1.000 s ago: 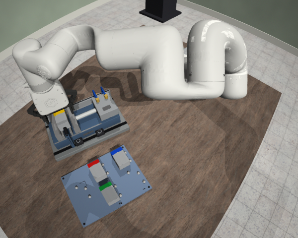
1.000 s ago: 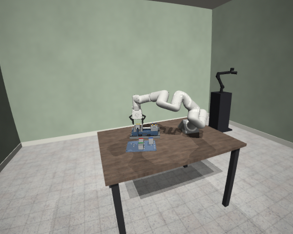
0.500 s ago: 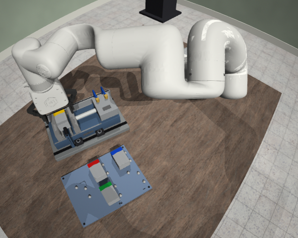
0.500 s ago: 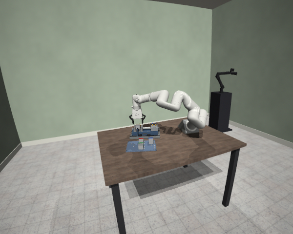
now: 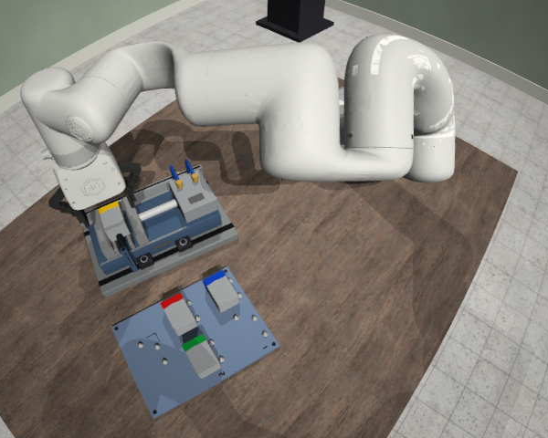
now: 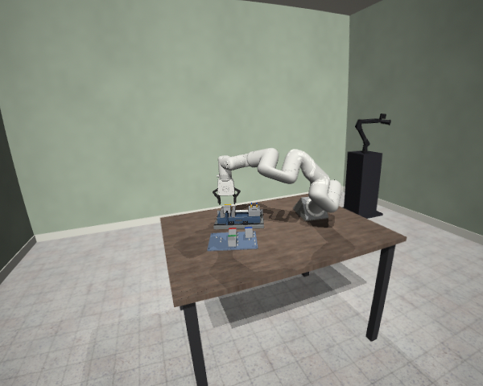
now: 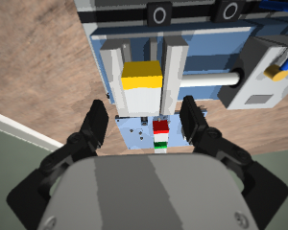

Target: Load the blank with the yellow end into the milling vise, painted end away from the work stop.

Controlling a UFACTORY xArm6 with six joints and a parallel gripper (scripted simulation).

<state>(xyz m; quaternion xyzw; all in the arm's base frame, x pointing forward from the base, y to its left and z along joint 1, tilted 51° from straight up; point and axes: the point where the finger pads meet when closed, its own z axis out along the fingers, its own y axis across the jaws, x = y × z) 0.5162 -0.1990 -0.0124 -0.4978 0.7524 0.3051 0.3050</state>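
The pincer [image 5: 105,196] [image 6: 226,203] [image 7: 143,106] hangs wide open, nothing gripped, and the yellow-ended blank [image 5: 112,221] [image 6: 226,209] [image 7: 142,98] sits between the vise jaws, yellow towards twelve o'clock from above! Loading looks nearly done; exact seating can't be told. Three others remain on the infeed plate [image 5: 137,377] [image 6: 216,244] [image 7: 130,141].

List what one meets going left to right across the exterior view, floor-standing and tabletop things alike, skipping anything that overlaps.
Blue infeed plate with small pegs → white jointed robot arm's grey base → tall black pedestal
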